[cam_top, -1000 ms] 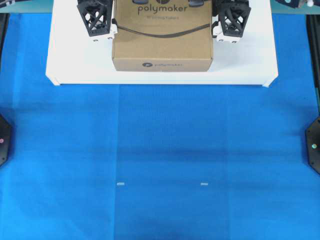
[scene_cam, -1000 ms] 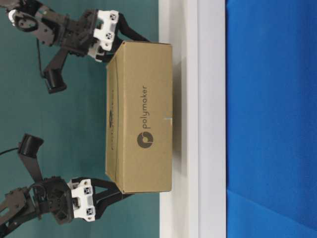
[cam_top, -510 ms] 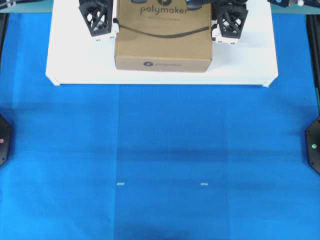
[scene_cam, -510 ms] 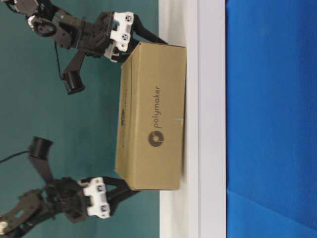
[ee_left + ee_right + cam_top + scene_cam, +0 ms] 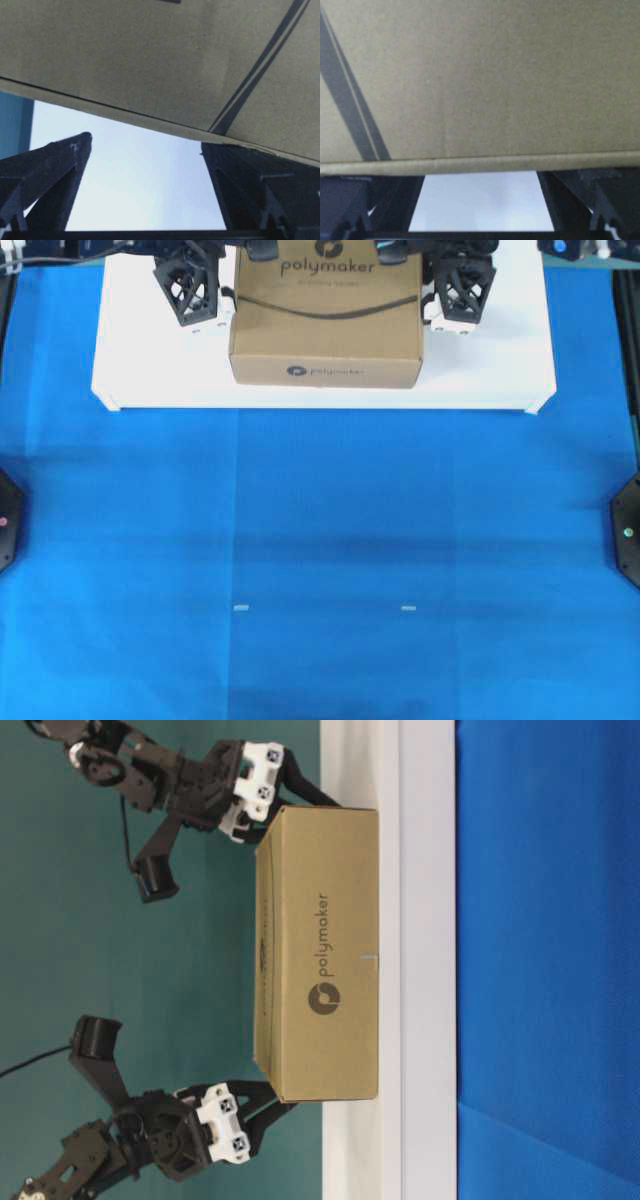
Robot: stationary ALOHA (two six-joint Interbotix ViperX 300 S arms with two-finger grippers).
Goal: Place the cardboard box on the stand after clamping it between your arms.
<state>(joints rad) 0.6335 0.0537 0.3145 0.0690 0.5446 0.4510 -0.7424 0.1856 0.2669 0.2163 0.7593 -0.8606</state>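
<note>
Both arms reach in toward the cardboard box [image 5: 325,325] from opposite sides, bent at the elbow, their lattice-framed heads angled down at its upper side edges. The left gripper [image 5: 192,292] is pressed up just beside the box's left face, and the right gripper [image 5: 458,295] sits the same way against the right face. On each one the fingers [image 5: 47,172] are spread wide, not pinching anything; in the wrist views the box's edge runs across both prongs, so the box sits between the two arms rather than inside either jaw.

The box is brown, flat and squarish, with crisp edges. It rests on the stand [image 5: 510,370], a low white platform much wider than the box, and sits toward the stand's near edge, roughly midway along it. In the table-level view its underside lies flush on the white surface.

On top, dark lettering reads "polymaker" beside a round emblem, with a smaller line beneath too faint to read and a dark curved line sweeping across. The front face repeats the emblem and "polymaker" in small print.

The stand sits on a blue cloth [image 5: 320,560].
</note>
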